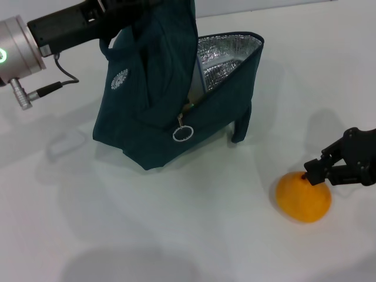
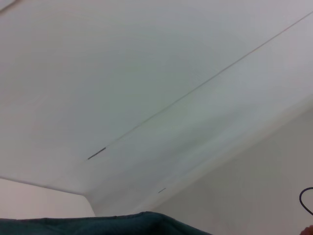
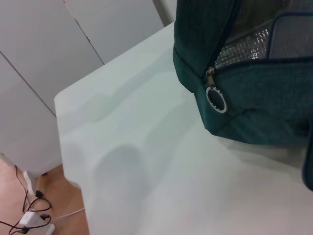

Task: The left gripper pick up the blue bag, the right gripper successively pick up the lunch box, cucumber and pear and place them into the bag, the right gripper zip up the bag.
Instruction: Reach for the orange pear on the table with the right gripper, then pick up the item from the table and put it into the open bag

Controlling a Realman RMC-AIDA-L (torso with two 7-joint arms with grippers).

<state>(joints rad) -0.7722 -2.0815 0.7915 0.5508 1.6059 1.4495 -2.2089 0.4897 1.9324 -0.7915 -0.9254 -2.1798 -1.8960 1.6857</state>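
Progress looks late-middle, judged from how things lie. Far left in the head view, the left gripper [image 1: 120,20] is up among the handles of the blue bag [image 1: 158,111], apparently clenched on them, though dark fabric hides the fingers. It holds the bag up with its base touching the white table [image 1: 176,235]. Mouth gapes toward the right, silver foil lining [image 1: 226,59] showing. Zipper undone; its ring pull [image 1: 183,134] hangs at the near end of the opening, also plain in the right wrist view [image 3: 216,99]. Something pale sits just inside the mouth above the zip, possibly the lunch box, but I cannot tell. Lunch box and cucumber are nowhere on the table in any view, so both are probably already inside. Further right and nearer, the pear [image 1: 304,196] lies on the table, well apart from the bag. At the right edge the right gripper [image 1: 313,171] has its tips touching the pear's top, near the stem; whether it has closed on the fruit or is only at it, I cannot tell. Pear is not lifted. Left to do: grasp and carry the pear into the bag, then zip up.
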